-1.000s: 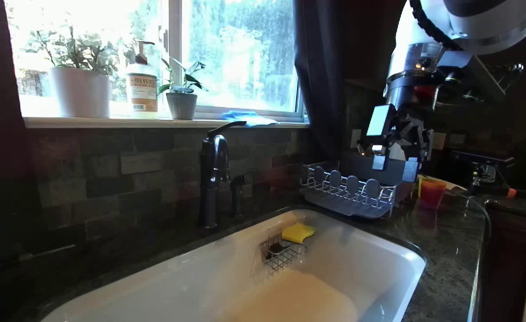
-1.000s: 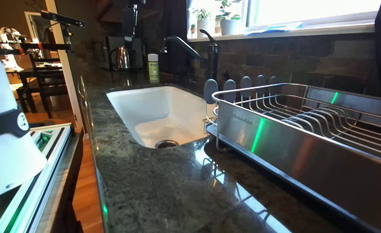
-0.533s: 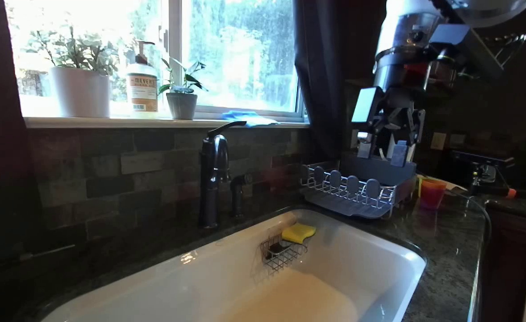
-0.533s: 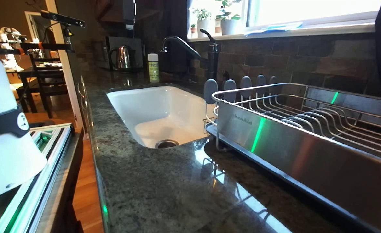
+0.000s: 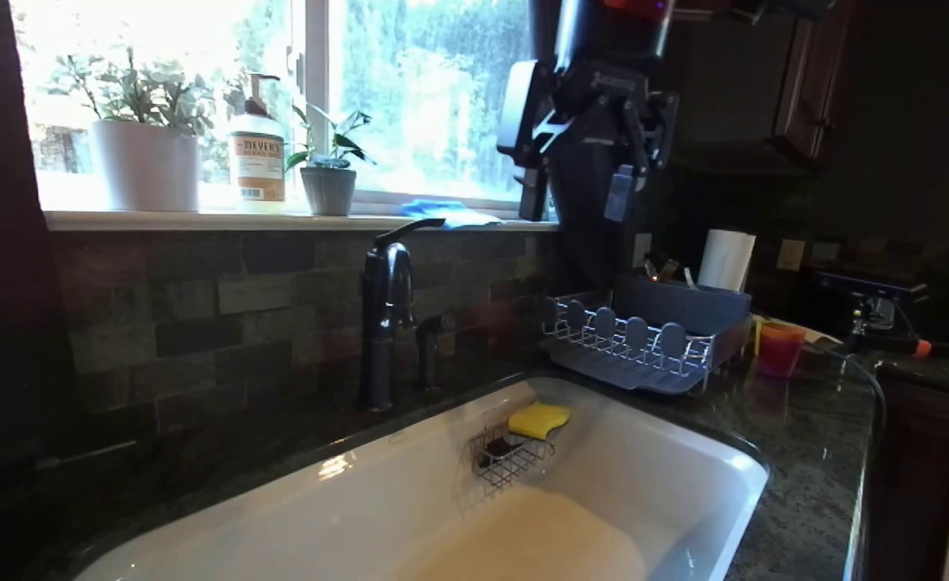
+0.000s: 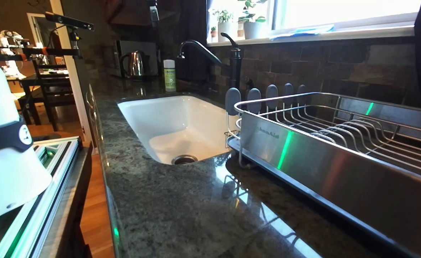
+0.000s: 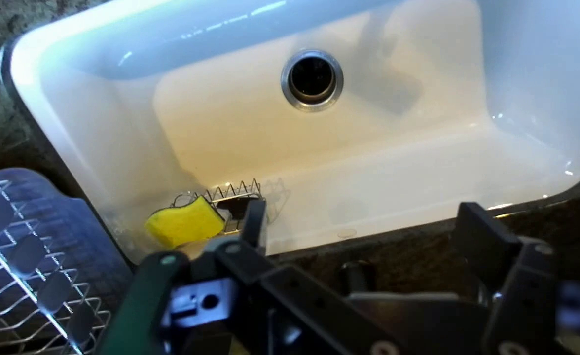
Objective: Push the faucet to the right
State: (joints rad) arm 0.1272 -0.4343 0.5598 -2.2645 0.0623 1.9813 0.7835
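Note:
The dark faucet point(image 5: 378, 339) stands upright behind the sink. Its arched spout points out over the sink in an exterior view point(image 6: 199, 46), and its lever handle sits on top. My gripper point(image 5: 577, 198) hangs fingers down, above and to the right of the faucet in an exterior view, apart from it. In the wrist view the fingers point(image 7: 364, 222) are spread wide with nothing between them. They show over the sink's rear edge. The faucet is mostly hidden there behind the gripper; a short dark post point(image 7: 356, 276) shows between the fingers, likely the side sprayer.
The white sink point(image 5: 660, 428) has a wire caddy point(image 5: 515, 464) with a yellow sponge point(image 5: 539, 420). A dish rack point(image 5: 636, 355) stands right of it, with a red cup point(image 5: 779, 349) beside it. Plants and a soap bottle point(image 5: 257, 161) stand on the window sill. A spray can point(image 6: 169, 76) stands beyond the sink.
My gripper has moved left and up in an exterior view, from over the dish rack toward the window and the faucet side. Its fingers stay apart. The faucet has not moved.

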